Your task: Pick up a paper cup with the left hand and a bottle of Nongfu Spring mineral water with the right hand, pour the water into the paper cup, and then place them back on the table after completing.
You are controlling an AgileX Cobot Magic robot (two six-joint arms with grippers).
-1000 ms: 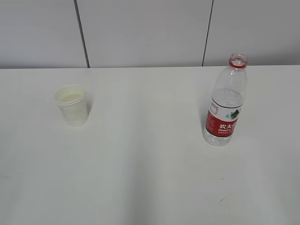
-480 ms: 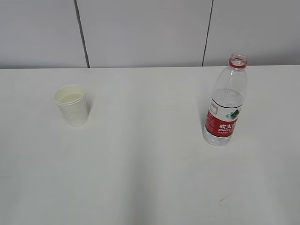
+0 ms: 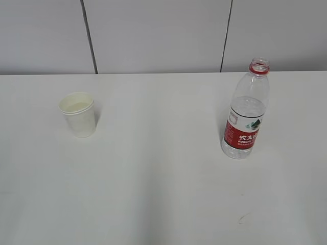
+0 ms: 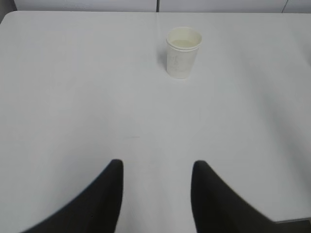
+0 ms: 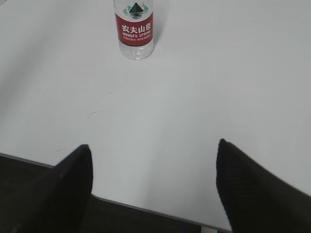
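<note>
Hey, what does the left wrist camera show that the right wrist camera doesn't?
Only the left wrist view shows the paper cup, standing upright with some liquid in it, ahead of the left hand, whose fingers are spread apart. Only the right wrist view shows the Nongfu Spring bottle, upright, ahead of the right hand, also open, plus the table's near edge. Both show the white table, and neither gripper touches anything.

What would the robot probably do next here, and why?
Probably nothing more, or just pull back: the paper cup already holds liquid, and it and the uncapped bottle stand upright on the table, with the left gripper and right gripper open and empty.
</note>
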